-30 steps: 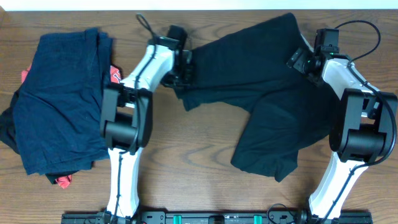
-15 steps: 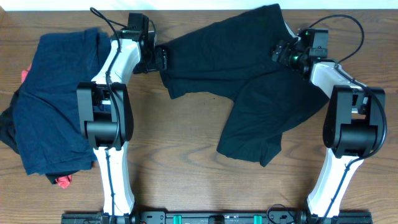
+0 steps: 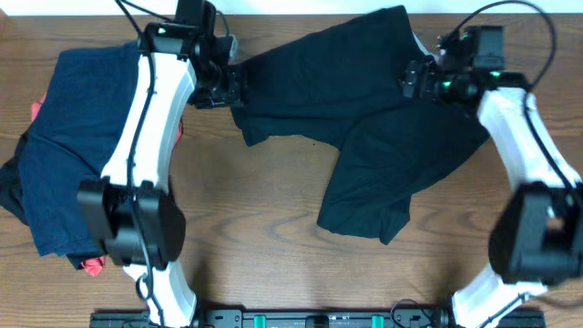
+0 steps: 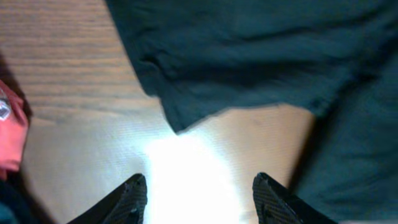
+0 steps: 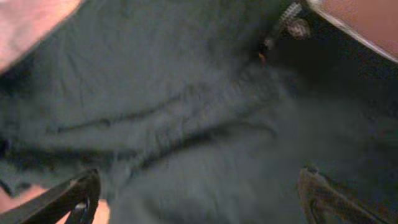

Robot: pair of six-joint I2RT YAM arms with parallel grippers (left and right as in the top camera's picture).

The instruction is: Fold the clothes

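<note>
Black shorts (image 3: pixel 364 128) lie spread across the middle and right of the table, one leg reaching toward the front (image 3: pixel 364 214). My left gripper (image 3: pixel 235 87) hovers at the shorts' far left edge, open, with only bare wood between its fingers (image 4: pixel 134 194); the black cloth (image 4: pixel 249 56) lies just ahead of it. Over the far right part of the shorts my right gripper (image 3: pixel 412 77) stands wide open, black fabric (image 5: pixel 186 112) below its fingertips (image 5: pixel 81 196), nothing gripped. A navy garment (image 3: pixel 82 155) lies piled at the left with red-orange cloth (image 3: pixel 91 265) under it.
The wooden table (image 3: pixel 255 219) shows between the navy pile and the shorts. The table's far edge (image 3: pixel 291 13) runs close behind both grippers. A bit of red-orange cloth (image 4: pixel 9 137) lies at the left edge of the left wrist view.
The left gripper, shut on the shorts' left edge a second ago, has opened and let go. The left arm dragged the shorts left and toward the far edge, then both arms rose.
</note>
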